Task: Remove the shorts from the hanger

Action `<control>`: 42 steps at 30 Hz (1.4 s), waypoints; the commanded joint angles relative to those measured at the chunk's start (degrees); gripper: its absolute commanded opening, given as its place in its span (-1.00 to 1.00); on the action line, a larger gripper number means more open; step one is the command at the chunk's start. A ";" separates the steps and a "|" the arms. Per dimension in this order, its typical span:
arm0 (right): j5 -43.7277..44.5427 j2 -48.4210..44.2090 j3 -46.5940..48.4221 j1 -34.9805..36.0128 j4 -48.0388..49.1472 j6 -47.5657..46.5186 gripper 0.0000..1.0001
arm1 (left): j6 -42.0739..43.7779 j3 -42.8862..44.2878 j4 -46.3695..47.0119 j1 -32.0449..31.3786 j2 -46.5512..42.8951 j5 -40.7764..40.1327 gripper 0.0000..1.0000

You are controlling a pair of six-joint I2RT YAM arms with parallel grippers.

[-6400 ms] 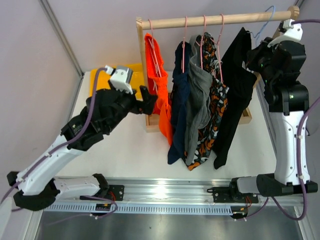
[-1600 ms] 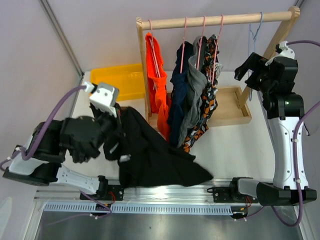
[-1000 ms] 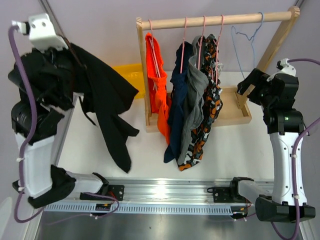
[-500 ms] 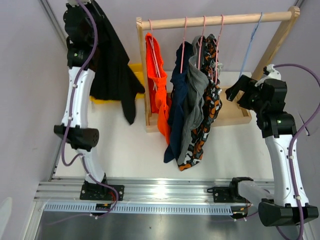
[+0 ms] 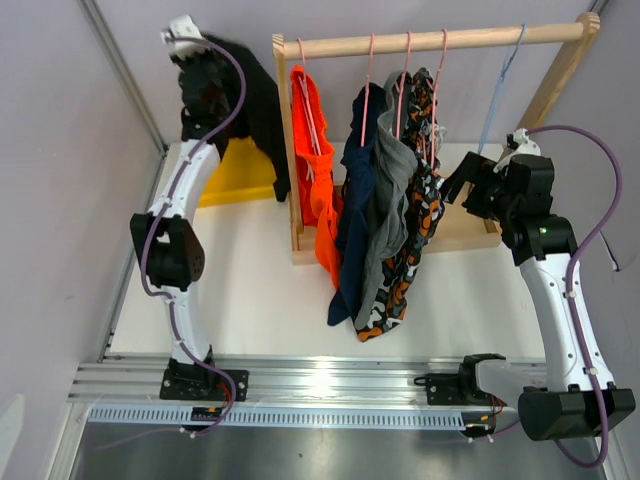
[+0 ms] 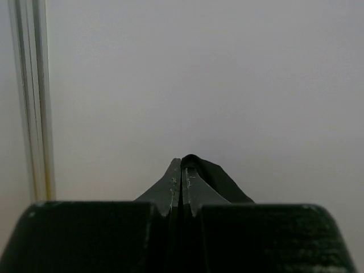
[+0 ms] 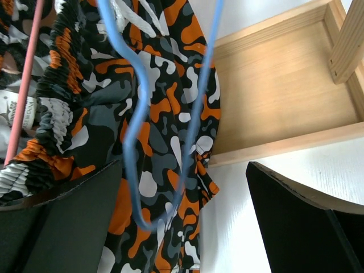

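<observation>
From the top camera I count five shorts: four on the rack and one in a gripper. Nearest me, the hems of the navy blue shorts point(image 5: 350, 240), the grey shorts point(image 5: 388, 215) and the patterned shorts point(image 5: 408, 255) droop toward the white table point(image 5: 250, 290). The bright orange shorts point(image 5: 320, 190) hang to their left. All four hang lengthwise, waistbands up on four pink hangers. Only the right wrist camera shows me the right gripper point(image 7: 185, 170) up close. Its fingers are spread wide, and the bare blue hanger point(image 7: 139, 102), the only blue one, dangles between them in front of the patterned cloth, over the wooden tray point(image 7: 273, 96). I can't tell whether either finger touches the wire. Farther back runs the wooden rail point(image 5: 430, 41). At the far left corner the black shorts point(image 5: 262, 110) trail downward over the yellow bin point(image 5: 230, 180). The left wrist camera shows what the top view hides: the left gripper point(image 6: 181, 173) has its fingers pressed together on a fold of black fabric, with blank wall beyond.
</observation>
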 commanded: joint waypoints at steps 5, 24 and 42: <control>0.55 -0.51 1.44 0.36 1.42 0.41 0.99 | -9.37 -27.91 7.74 0.28 -3.50 -9.47 0.31; 7.32 -3.50 19.71 1.24 -8.33 2.69 0.99 | -17.92 -32.41 -23.91 -0.77 -36.44 8.71 0.99; 2.39 13.54 43.09 11.08 -7.73 4.72 0.98 | -21.34 -72.93 -31.81 -3.50 -74.95 13.90 0.99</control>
